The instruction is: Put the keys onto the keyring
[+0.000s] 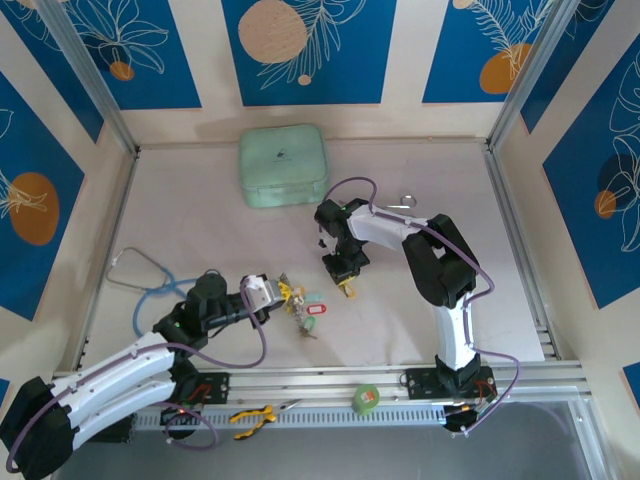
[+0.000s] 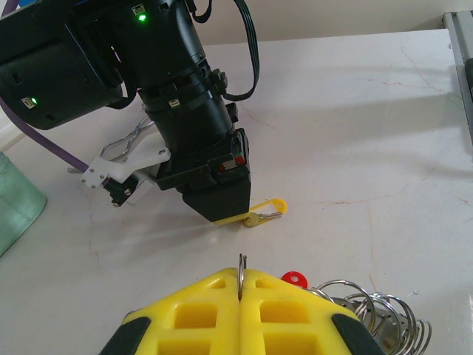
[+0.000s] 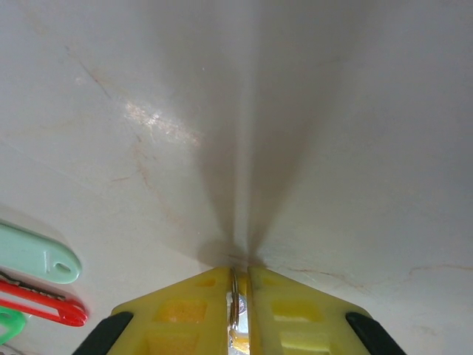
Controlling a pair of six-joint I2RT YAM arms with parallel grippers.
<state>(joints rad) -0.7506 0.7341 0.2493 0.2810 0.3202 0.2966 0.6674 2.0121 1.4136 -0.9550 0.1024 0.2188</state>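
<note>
We log smooth pale table, open room at left | left gripper pinches thin metal rim, probably the keyring | right gripper straddles flat yellow-tagged key | remaining plastic-tagged keys cluster beside left fingers.

No words or numbers can be read here. The pale green case has a small dark mark on its lid, but it is too tiny to make out. In the left wrist view, the right arm has little stickers on its black body. Their print is too small to read.
</note>
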